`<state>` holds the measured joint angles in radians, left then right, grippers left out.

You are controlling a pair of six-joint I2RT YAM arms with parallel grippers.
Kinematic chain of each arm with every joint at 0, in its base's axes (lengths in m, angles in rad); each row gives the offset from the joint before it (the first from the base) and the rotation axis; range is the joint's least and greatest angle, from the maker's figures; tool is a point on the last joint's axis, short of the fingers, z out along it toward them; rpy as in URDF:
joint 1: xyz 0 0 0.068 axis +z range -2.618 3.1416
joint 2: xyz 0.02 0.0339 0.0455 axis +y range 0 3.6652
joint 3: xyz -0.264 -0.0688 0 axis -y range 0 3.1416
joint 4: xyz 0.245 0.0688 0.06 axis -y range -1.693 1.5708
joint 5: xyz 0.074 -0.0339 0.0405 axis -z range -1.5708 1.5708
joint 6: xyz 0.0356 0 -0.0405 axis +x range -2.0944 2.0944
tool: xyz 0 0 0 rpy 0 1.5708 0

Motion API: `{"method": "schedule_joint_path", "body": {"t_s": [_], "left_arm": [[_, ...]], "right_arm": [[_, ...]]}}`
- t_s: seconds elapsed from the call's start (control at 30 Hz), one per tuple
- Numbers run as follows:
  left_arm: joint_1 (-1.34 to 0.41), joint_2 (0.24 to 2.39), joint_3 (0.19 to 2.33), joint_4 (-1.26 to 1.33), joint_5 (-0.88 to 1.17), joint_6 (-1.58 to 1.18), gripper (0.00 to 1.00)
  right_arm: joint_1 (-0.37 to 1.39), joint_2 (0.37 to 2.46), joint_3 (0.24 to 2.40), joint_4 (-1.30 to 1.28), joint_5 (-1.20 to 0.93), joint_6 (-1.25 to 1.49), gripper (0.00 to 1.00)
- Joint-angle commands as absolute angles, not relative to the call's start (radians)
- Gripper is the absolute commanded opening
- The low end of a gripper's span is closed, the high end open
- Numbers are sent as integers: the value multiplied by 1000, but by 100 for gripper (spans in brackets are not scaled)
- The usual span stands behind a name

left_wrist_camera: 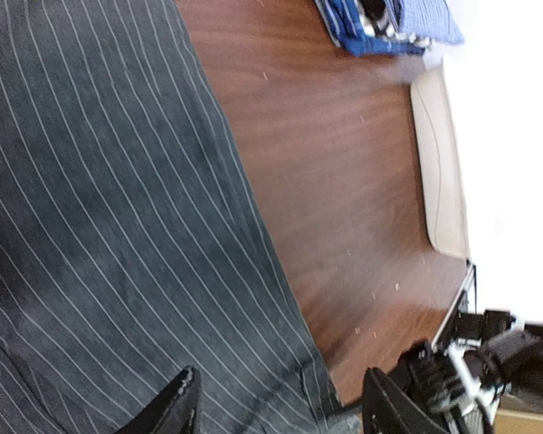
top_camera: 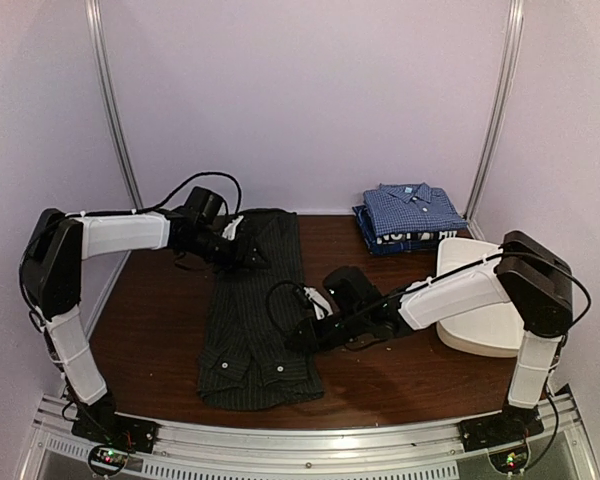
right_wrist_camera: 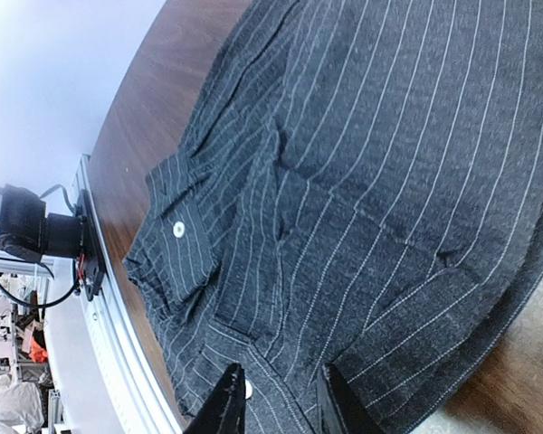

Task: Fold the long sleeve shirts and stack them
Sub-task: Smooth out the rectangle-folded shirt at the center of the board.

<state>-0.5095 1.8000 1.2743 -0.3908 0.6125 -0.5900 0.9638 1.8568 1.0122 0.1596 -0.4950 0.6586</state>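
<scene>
A dark charcoal pinstriped shirt (top_camera: 252, 325) lies stretched lengthwise on the brown table, cuffs toward the arms' bases. My left gripper (top_camera: 252, 258) hovers over its far part, near the right edge of the cloth (left_wrist_camera: 100, 226). Its jaws (left_wrist_camera: 281, 402) stand wide apart with nothing between them. My right gripper (top_camera: 302, 335) is at the shirt's right edge, lower down. In the right wrist view its two fingers (right_wrist_camera: 281, 411) are a little apart over the folded pinstriped cloth (right_wrist_camera: 389, 163), beside a white button (right_wrist_camera: 177, 230). A folded blue checked shirt (top_camera: 412, 207) rests on a folded navy one (top_camera: 405, 238) at the back right.
A white oblong tub (top_camera: 480, 310) stands at the right, just beyond the right arm. It shows in the left wrist view as a pale rim (left_wrist_camera: 439, 172). Bare brown table (top_camera: 160, 320) lies left of the shirt. A metal rail (top_camera: 310, 440) runs along the near edge.
</scene>
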Motion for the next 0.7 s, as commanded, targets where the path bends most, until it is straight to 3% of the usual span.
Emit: {"method": "schedule_joint_path", "body": {"t_s": [0.0,0.27,0.67], "left_arm": [[-454,1941,1381,-192,550,-633,61],[-381,2191,1555,-110,563,-651,59],[-308,2378,1712,-8,597,-740,59]], "right_arm": [[967,1896,988,235,-563,673,28],[969,1919,921,305,-577,708,27],[970,1928,885,318,-586,717,27]]}}
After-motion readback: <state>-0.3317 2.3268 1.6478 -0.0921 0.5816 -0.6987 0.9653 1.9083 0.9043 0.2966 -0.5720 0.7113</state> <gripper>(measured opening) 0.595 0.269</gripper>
